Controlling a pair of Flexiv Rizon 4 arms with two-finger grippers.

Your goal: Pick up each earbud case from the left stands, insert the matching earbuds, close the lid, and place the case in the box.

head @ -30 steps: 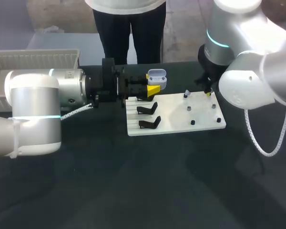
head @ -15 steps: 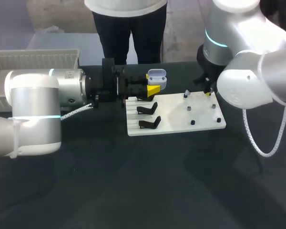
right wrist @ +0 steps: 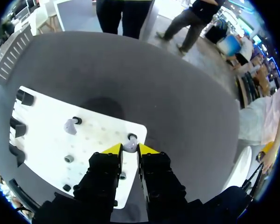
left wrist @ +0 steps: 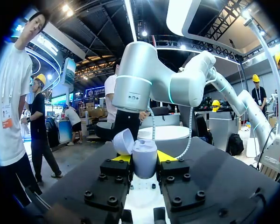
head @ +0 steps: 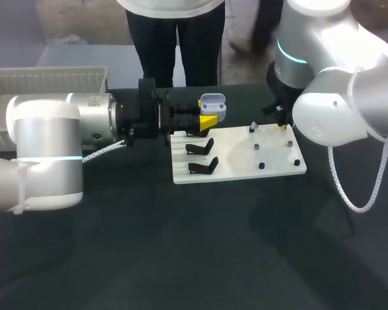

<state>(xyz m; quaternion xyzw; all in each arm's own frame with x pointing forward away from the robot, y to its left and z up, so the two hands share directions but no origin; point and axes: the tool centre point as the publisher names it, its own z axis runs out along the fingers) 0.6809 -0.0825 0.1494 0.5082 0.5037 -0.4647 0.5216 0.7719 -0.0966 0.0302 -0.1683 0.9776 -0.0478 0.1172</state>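
My left gripper (head: 207, 117) is shut on a pale lavender earbud case (head: 213, 104), held above the far left corner of the white board (head: 236, 169). In the left wrist view the case (left wrist: 144, 157) sits upright between the yellow tips, its lid (left wrist: 122, 141) swung open. My right gripper (head: 283, 126) reaches down at the board's far right corner. The right wrist view shows it (right wrist: 129, 149) closed from both sides on a lavender earbud (right wrist: 129, 146) standing on a peg. A second earbud (right wrist: 70, 126) rests on another peg (head: 253, 126).
Three black stands (head: 201, 148) (head: 204, 167) occupy the board's left side, with small bare pegs (head: 261, 166) on its right side. A white slatted box (head: 45, 81) sits at the far left of the dark table (head: 181, 245).
The right gripper's fingers have drawn in around the earbud at the board's corner. The left arm and the case have stayed put.
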